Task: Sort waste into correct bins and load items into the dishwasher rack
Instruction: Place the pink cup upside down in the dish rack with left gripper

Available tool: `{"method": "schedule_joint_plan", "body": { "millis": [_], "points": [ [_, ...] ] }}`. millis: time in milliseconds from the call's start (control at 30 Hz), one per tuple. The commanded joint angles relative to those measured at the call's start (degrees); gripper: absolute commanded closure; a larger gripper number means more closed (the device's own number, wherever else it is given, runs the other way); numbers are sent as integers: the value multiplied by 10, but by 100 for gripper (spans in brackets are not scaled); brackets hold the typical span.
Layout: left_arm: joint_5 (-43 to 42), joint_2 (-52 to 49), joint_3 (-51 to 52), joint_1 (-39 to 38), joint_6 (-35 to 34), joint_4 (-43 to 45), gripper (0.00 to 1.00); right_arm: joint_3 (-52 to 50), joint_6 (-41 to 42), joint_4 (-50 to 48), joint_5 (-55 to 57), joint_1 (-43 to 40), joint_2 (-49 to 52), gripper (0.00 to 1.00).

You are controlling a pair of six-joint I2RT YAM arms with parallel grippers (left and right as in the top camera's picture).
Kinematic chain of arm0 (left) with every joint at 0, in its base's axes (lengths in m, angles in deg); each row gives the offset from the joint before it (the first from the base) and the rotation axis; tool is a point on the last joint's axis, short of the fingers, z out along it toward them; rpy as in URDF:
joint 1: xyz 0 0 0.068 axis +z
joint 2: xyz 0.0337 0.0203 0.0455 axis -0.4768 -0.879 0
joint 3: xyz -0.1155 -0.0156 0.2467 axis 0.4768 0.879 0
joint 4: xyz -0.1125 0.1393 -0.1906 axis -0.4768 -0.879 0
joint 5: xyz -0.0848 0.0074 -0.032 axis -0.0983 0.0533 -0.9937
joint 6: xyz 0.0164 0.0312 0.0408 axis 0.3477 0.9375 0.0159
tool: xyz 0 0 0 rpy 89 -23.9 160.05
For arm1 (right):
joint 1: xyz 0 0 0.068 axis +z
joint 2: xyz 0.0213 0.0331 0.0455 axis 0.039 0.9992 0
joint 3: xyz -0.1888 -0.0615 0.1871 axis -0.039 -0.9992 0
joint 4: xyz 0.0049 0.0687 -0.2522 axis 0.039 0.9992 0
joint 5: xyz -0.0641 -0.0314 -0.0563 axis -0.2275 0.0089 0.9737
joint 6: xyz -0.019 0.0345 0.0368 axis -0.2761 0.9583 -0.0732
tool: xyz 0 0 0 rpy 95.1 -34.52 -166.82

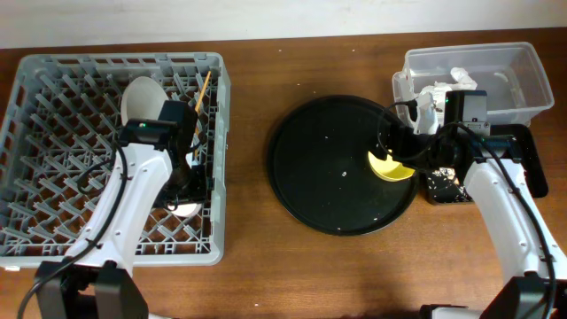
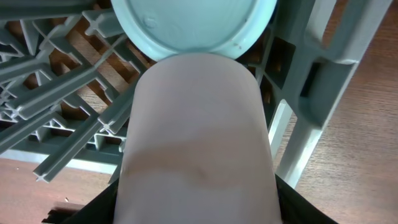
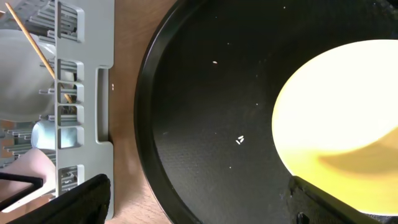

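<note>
My left gripper (image 1: 183, 190) is shut on the small pink cup (image 2: 199, 143) and holds it inside the grey dishwasher rack (image 1: 53, 115), near its right wall. The blue cup (image 2: 193, 25) sits in the rack right beyond the pink one. The pale plate (image 1: 142, 97) and the chopsticks (image 1: 202, 93) stand in the rack's back part. My right gripper (image 3: 205, 205) is open, well above the round black tray (image 1: 319, 159) and the yellow bowl (image 3: 342, 124); the bowl also shows in the overhead view (image 1: 390, 167).
The clear tub (image 1: 518, 84) at the back right holds white napkins (image 1: 456, 78). The small black tray (image 1: 533, 168) lies in front of it, with food scraps (image 1: 441, 186) at its left end. A few crumbs dot the round tray.
</note>
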Motion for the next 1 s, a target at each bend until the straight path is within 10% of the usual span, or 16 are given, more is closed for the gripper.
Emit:
{"method": "schedule_joint_plan", "body": {
  "millis": [0,233,300,433,700,967],
  "points": [
    [-6,-13,17,0,-6,-4,68,1,-8,2,7,3,-3,9],
    [-6,-13,17,0,-6,-32,63,1,-8,2,7,3,-3,9],
    [-6,-13,17,0,-6,-28,29,1,-8,2,7,3,-3,9],
    [-6,-13,17,0,-6,-16,6,1,-8,2,7,3,-3,9],
    [-7,-13,8,0,-6,-8,21,1,-8,4,7,3,-3,9],
    [-2,-13,-152,0,3,-87,3,1,-21,13,7,3,-3,9]
  ]
}}
